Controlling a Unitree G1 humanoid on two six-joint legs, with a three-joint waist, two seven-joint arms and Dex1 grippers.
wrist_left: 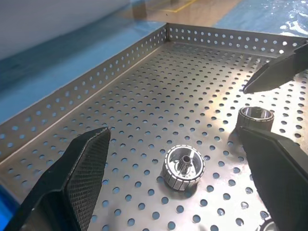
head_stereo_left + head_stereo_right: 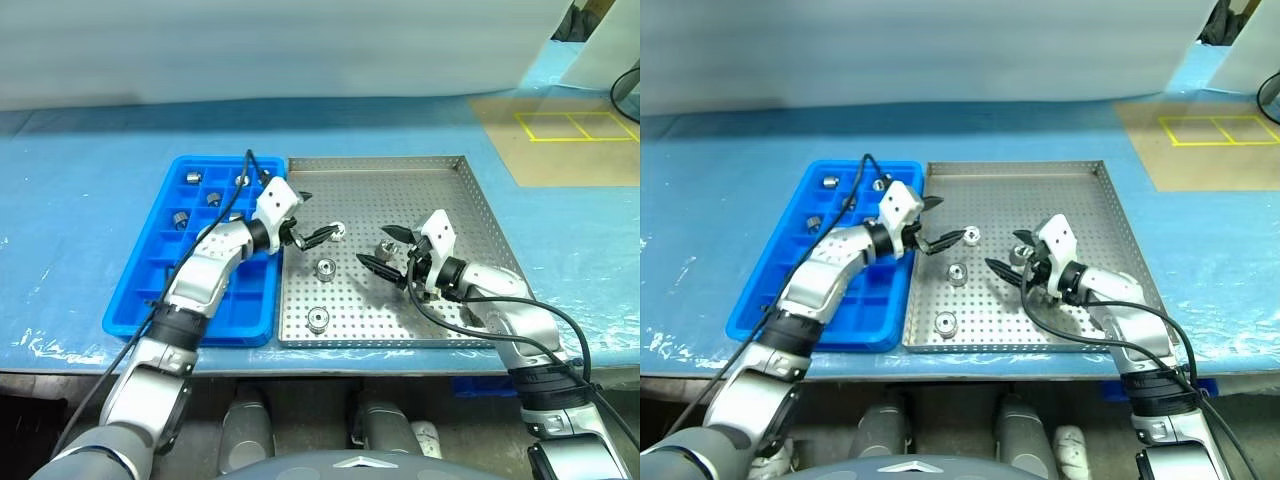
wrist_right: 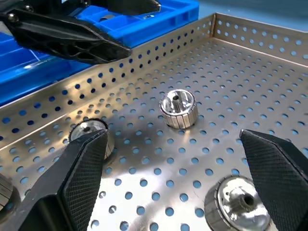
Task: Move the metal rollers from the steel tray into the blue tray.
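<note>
The steel tray held four metal rollers, all toward its 8 o'clock side. The blue tray, touching it at 9 o'clock, held several more in its far cells. They looked hard, heavy and slippery; grip across the ribbed side. The left pincer and right pincer stood open, empty.

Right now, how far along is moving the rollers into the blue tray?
Done: about five shiny metal rollers sit in the blue gridded plastic tray. In hand: nothing; the left end effector and right end effector are both open. Left: four rollers on the perforated steel tray, like this one.
</note>
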